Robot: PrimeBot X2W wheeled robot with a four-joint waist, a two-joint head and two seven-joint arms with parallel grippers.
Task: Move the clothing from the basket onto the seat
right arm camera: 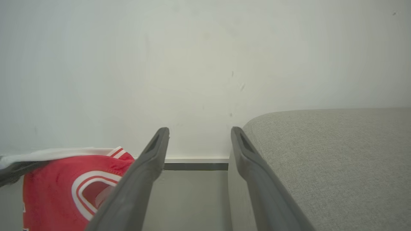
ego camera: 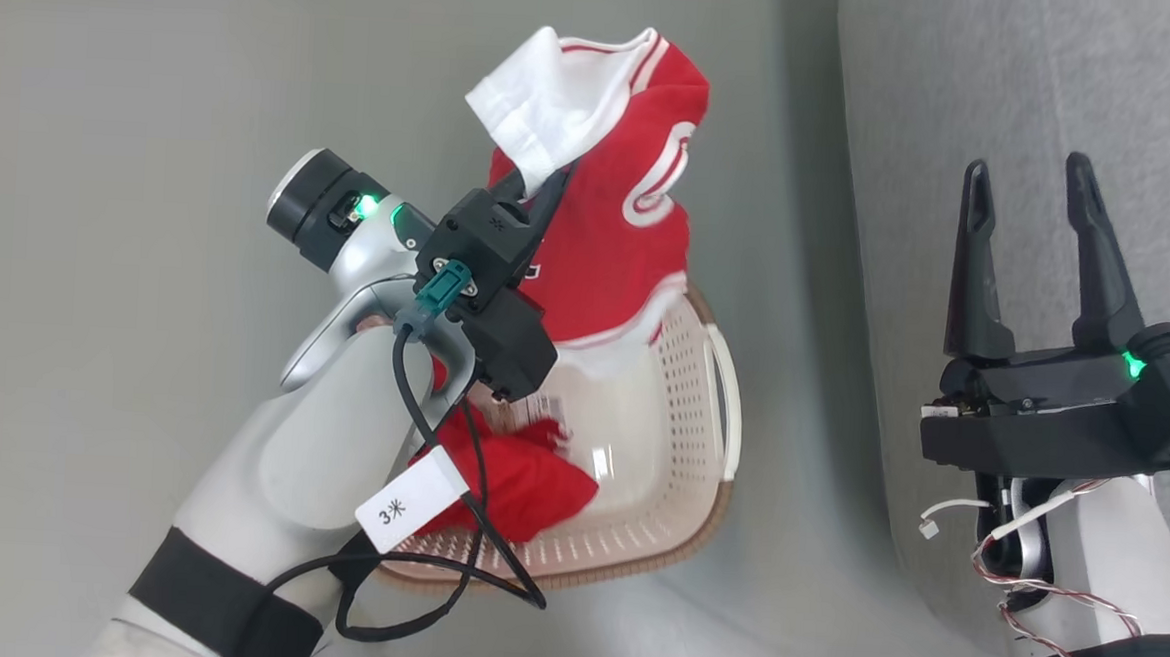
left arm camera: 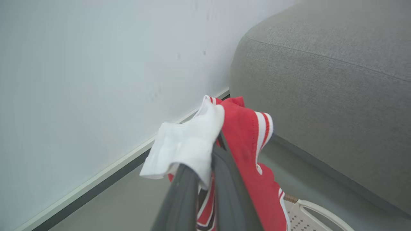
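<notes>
- Head view: left pincer point(ego camera: 540, 188) is clamped on a white fold of the jersey point(ego camera: 599, 249), which hangs limp above the basket point(ego camera: 726, 376). More red cloth point(ego camera: 527, 486) lies inside. Right pincer point(ego camera: 1028, 182) gapes empty by the seat point(ego camera: 1059, 73).
- Left wrist view: the fabric looks soft and light, drooping round the fingers point(left arm camera: 179, 199); a bunched fold likely holds best.
- Right wrist view: jersey hangs left of the seat's edge.

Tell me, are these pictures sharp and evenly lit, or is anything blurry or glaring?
Head view: soft, even light, one small glare patch inside the basket. Left wrist view: the left pincer blurs close to the lens, the garment is sharper. Right wrist view: flat light, sofa weave crisp, right pincer soft-edged.
</notes>
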